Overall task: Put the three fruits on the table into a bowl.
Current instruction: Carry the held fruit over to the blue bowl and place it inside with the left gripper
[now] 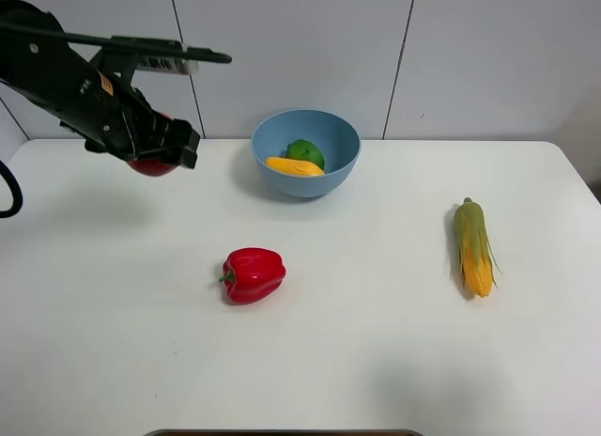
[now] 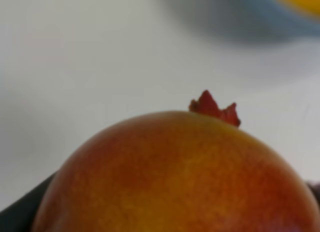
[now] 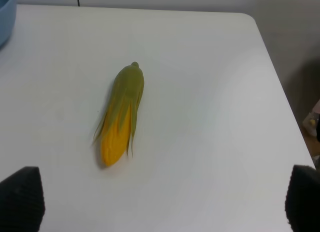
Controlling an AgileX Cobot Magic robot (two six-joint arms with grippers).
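While the left arm reaches in from the far left edge, raised above the plain white table (image 1: pixel 113 342), its black left gripper (image 1: pixel 161 152) hangs over the back left part of the tabletop with the round red pomegranate with a yellowish blush (image 1: pixel 150 166) clamped in its closed jaws. From the overhead camera only the underside of the pomegranate peeks out red beneath the black fingers. Up close in the left wrist view the pomegranate (image 2: pixel 180 177) fills the lower half, orange-red with yellow mottling, a small dark red dried calyx at its crown, and dark finger edges showing at the lower corners on either side of it.

Just to the right of that gripper, near the back edge of the table, sits the round, deep light-blue bowl (image 1: pixel 338 135). The round green lime (image 1: pixel 306 152) and the oblong yellow-orange mango (image 1: pixel 294 166) already lie inside it, touching each other. The pomegranate is off to the left of the bowl, held clear of the tabletop and apart from the rim.

A glossy red bell pepper with a green stem (image 1: pixel 253 275) lies on the table in front of the bowl, well apart from it. Far over on the right rests a yellow corn cob in a green husk (image 1: pixel 474 247).

The right gripper (image 3: pixel 160 197) does not show in the overhead view; in its own wrist view its two dark fingertips (image 3: pixel 20 197) stand wide apart, holding nothing, above the table near the corn cob (image 3: pixel 121 117).
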